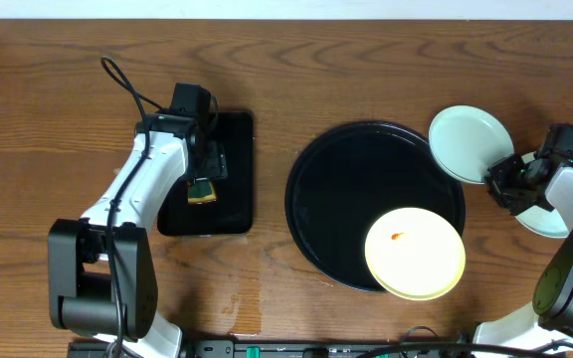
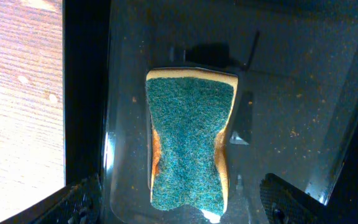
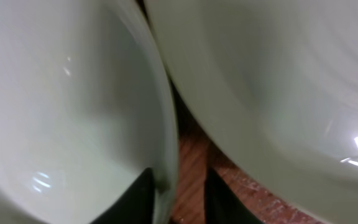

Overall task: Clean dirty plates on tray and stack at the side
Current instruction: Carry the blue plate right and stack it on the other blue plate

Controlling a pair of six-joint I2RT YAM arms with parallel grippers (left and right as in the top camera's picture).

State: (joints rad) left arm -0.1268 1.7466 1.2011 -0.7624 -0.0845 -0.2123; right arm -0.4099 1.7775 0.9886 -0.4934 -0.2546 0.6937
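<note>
A pale yellow plate point(image 1: 416, 254) with a small orange spot lies at the front right of the round black tray point(image 1: 356, 189). My right gripper point(image 1: 505, 179) is closing on the rim of a mint-blue plate point(image 1: 469, 142), which overlaps the tray's right rim. In the right wrist view the fingers point(image 3: 176, 193) straddle that plate's rim point(image 3: 61, 112). A second mint-blue plate point(image 1: 545, 219) lies on the wood under the right arm and shows in the right wrist view point(image 3: 278, 74). My left gripper point(image 2: 179, 202) is open, just above a green-topped sponge point(image 2: 188, 146).
The sponge point(image 1: 201, 189) lies in a small rectangular black tray point(image 1: 232, 199) at the left, under the left arm. Bare wood-grain table point(image 1: 58, 119) surrounds both trays. The table's front edge runs close below the yellow plate.
</note>
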